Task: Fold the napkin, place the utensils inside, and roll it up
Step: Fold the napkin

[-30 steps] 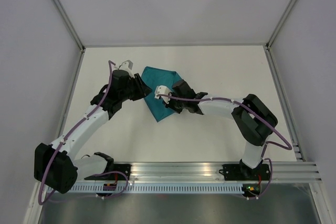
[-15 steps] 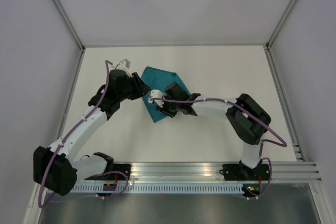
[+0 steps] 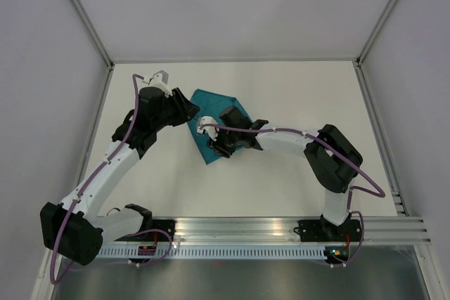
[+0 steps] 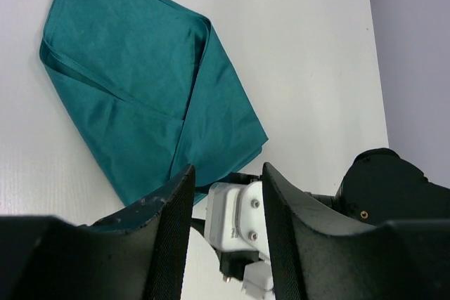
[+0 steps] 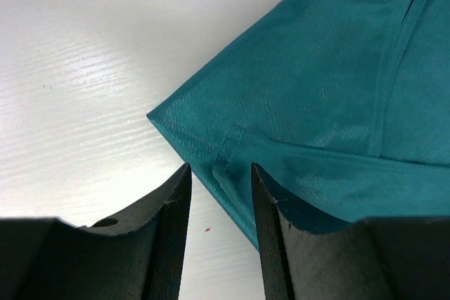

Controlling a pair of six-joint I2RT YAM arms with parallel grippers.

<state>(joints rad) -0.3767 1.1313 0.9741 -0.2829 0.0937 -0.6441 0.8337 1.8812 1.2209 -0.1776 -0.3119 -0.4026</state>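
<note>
White walls close in a white table [image 3: 295,89] in the top external view, with a metal rail along the 6 o'clock edge where both arms are bolted. The napkin [image 3: 214,103] lies a little toward 11 o'clock of the table's middle, a teal folded shape with one corner pointing to 6 o'clock. The left gripper [image 3: 188,112] sits at the cloth's 9 o'clock edge, its arm reaching up from 7 o'clock. The right gripper [image 3: 216,147] is over the lower corner of the cloth, its arm coming in from 3 o'clock. From this height I cannot tell how either claw stands.

White tabletop [image 4: 302,47] fills the left wrist view from 12 to 3 o'clock. The napkin [image 4: 140,82] spreads from 10 o'clock toward the centre, flat on the table, with one flap folded over the rest and hem lines crossing it. The left gripper [image 4: 226,170] has its two black fingers apart with nothing between them. Through the gap shows a white wrist piece [image 4: 235,226] of the right arm, with a black joint [image 4: 383,187] at 4 o'clock.

Bare tabletop [image 5: 84,68] takes the 9 to 12 o'clock part of the right wrist view. The napkin [image 5: 330,89] covers 1 to 4 o'clock, its corner pointing to 9 o'clock. The right gripper [image 5: 219,170] has its fingers apart, and the cloth's hemmed edge near that corner shows in the gap between them, lying flat and unpinched.
</note>
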